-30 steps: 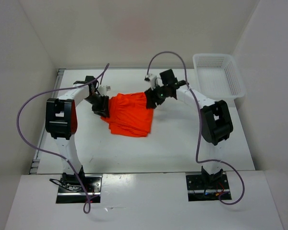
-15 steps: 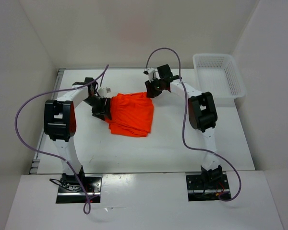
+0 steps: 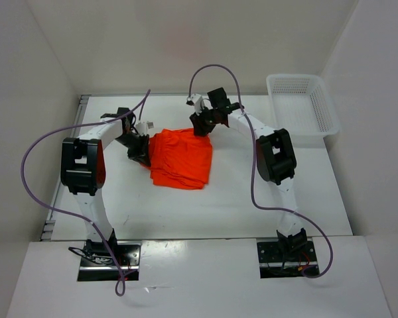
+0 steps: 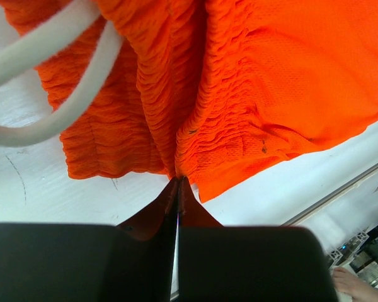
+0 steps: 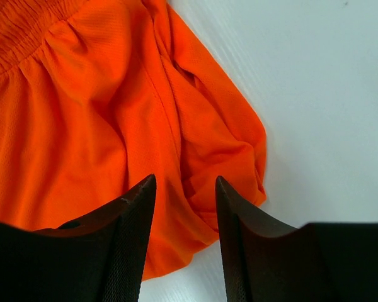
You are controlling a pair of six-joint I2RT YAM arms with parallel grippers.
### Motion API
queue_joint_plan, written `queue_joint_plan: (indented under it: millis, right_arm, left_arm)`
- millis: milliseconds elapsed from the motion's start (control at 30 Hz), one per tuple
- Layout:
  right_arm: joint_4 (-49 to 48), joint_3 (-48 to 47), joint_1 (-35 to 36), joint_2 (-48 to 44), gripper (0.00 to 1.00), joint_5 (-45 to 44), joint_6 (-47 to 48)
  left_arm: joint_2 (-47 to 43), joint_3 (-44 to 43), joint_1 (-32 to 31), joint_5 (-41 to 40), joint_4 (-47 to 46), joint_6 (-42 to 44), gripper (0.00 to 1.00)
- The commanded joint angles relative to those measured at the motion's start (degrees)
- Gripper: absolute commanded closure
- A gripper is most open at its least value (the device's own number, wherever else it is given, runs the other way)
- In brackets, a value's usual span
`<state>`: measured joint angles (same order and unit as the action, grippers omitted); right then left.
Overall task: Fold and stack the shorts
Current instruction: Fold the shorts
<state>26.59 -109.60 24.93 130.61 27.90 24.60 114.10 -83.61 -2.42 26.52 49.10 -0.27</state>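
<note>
The orange-red shorts (image 3: 182,159) lie folded on the white table, mid-left. My left gripper (image 3: 143,154) is at their left edge, shut on the gathered waistband; in the left wrist view the tips (image 4: 178,180) pinch the shorts (image 4: 252,82) and a white drawstring loop (image 4: 63,94) hangs by them. My right gripper (image 3: 200,127) is open just above the shorts' far right corner. In the right wrist view its open fingers (image 5: 185,189) hover over that corner of the shorts (image 5: 101,119), holding nothing.
A white mesh basket (image 3: 301,103) stands at the back right of the table. White walls close in the table on three sides. Purple cables loop over both arms.
My right gripper has moved back and left, now open above the shorts' right corner. The cloth has hardly changed. My left gripper has stayed put.
</note>
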Motion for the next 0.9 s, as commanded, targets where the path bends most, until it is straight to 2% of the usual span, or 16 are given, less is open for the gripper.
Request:
queue_joint_plan:
  millis: [0,267,533,600,633,700,733,767,867]
  right_arm:
    - [-0.74,-1.58,0.91,-0.53,0.52,-1.88,-0.07]
    - [-2.59,-1.05,0.91,2.20,0.50,-7.33,-0.69]
    - [-0.49,0.17,0.91,2.81,0.50,-5.76,1.85]
    - [1.09,0.71,0.91,2.81,0.58,-4.96,3.78]
    - [1.71,0.71,0.91,2.81,0.69,-4.18,4.31]
    - [1.71,0.71,0.91,2.29,0.83,-4.17,4.32]
    - [1.02,1.23,0.91,2.28,0.96,-4.95,4.32]
    - [1.01,0.71,0.91,2.28,1.00,-5.57,3.62]
    - [0.39,-0.70,0.91,2.89,1.00,-6.19,3.09]
  left_arm:
    - [0.07,0.82,-0.31,2.22,0.64,0.27,1.00]
    - [-1.60,1.35,-0.31,1.69,1.17,0.27,1.00]
    - [-2.13,1.35,-0.31,1.07,1.70,0.27,1.00]
    - [-2.13,1.35,-0.31,1.07,1.70,0.27,1.00]
    - [-2.13,1.35,0.21,1.07,1.70,0.27,1.00]
    - [-2.13,1.35,0.22,1.07,2.22,0.27,1.00]
    - [-2.13,1.35,0.22,1.07,2.23,0.27,1.00]
    - [-2.13,1.35,0.22,0.55,2.23,0.27,1.00]
    - [-2.66,1.88,0.22,0.55,2.75,0.27,1.00]
